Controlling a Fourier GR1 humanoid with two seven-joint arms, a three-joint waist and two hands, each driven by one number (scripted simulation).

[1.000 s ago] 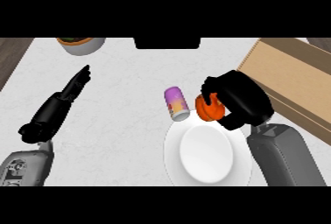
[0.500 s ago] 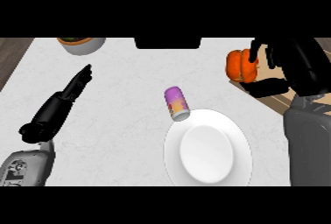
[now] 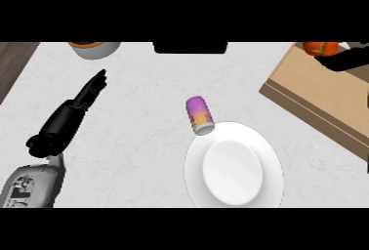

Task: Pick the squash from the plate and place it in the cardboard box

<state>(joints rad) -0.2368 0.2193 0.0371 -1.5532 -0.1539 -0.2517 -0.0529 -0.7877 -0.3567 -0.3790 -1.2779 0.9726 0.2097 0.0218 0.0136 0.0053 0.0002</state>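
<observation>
- One view only, from the head, looking steeply down on a pale marbled counter (image 3: pixel 137 146); the white plate (image 3: pixel 233 168) serves as the landmark for every place below.
- White plate: it lies on the counter toward the lower right, and nothing rests on it.
- Squash (image 3: pixel 319 48): orange, far up and to the right of the plate, well apart from it, at the top right corner over the cardboard box (image 3: pixel 324 100). Whether it touches the box cannot be told.
- Right hand (image 3: pixel 348 59): black, only partly in view at the right edge, up and right of the plate. It sits just below and to the right of the squash, touching it, and its fingers appear curled against the squash's lower side.
- Cardboard box: brown, to the upper right of the plate and near it, with its long side running slantwise down to the right edge.
- Can (image 3: pixel 199 114): purple and orange, lying on its side just beyond the plate's upper left rim, its grey end toward the plate.
- Left hand (image 3: pixel 88 93): black, well to the left of the plate and somewhat higher, fingers straight and held together, pointing up and to the right, holding nothing. Its grey forearm (image 3: pixel 32 185) comes in from the lower left.
- Plant pot: grey with an orange rim, far up and left of the plate, at the counter's far edge.
</observation>
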